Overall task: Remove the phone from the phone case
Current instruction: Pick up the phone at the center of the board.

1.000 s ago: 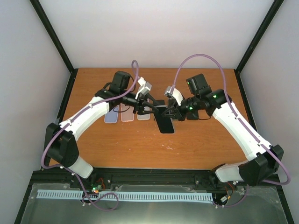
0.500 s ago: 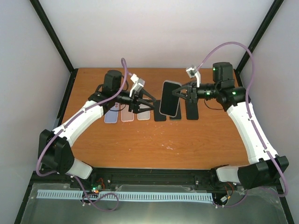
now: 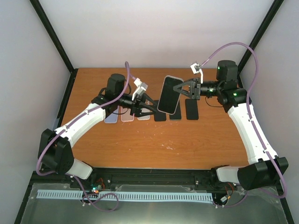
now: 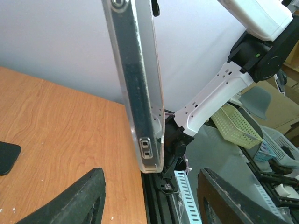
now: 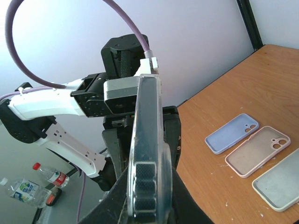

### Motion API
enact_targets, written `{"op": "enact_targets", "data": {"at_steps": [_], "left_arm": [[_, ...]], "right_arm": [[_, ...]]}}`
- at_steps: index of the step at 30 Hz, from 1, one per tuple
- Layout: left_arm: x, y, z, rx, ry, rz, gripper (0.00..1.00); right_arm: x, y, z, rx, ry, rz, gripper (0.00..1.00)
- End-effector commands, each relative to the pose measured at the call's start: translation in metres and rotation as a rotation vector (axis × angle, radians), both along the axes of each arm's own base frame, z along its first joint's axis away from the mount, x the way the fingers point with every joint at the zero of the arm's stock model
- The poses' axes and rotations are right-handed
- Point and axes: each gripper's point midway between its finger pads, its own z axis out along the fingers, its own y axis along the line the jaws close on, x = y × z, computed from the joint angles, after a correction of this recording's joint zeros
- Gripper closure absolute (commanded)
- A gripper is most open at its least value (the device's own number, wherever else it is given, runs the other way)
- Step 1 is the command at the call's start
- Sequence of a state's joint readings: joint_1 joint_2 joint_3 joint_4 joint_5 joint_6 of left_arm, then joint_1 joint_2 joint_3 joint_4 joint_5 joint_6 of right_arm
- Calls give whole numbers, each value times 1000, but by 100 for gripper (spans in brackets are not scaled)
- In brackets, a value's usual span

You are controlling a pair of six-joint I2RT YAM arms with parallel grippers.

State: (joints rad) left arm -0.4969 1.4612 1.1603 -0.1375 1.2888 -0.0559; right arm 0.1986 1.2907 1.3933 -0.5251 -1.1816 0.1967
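Compared with 1 second back, when both arms met low over the middle of the bench (image 3: 140,144), the right gripper (image 3: 177,92) now carries the phone (image 3: 168,95) high and toward the far side. The phone is well clear of the wood and still wears its clear phone case (image 4: 135,84). The left gripper (image 3: 150,106) has let go and backed off, and it now points at the phone's left side with its jaws moderately wide and nothing between them. By my reading, the first attempt at separating them is over with the case still on, and the left arm is lining up for a fresh grip.

From above, 3 dark slabs (image 3: 160,115) lie under the raised phone. The left wrist view alone shows the case edge-on, with the port cutout (image 4: 146,147) at its lower end and both fingers (image 4: 79,196) apart, short of touching. The right wrist view shows its own fingers clamped tight on the phone's front and back, and 3 empty cases (image 5: 232,133) lying side by side on the bench.
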Motion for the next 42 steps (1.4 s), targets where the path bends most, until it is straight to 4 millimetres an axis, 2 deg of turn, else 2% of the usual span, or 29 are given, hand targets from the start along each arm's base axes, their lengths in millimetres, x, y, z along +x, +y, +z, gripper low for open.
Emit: {"op": "enact_targets", "data": {"at_steps": [1, 10, 28, 42], "left_arm": [[-2, -3, 17, -38, -27, -27, 46], [14, -8, 9, -5, -12, 45, 59], [46, -12, -12, 64, 56, 169, 76], [80, -7, -36, 123, 137, 292, 81]], "right_arm": [[-13, 0, 18, 43, -50, 51, 97], [-22, 0, 21, 56, -52, 85, 97], [-43, 1, 24, 102, -17, 190, 97], [-55, 2, 22, 123, 16, 252, 97]]}}
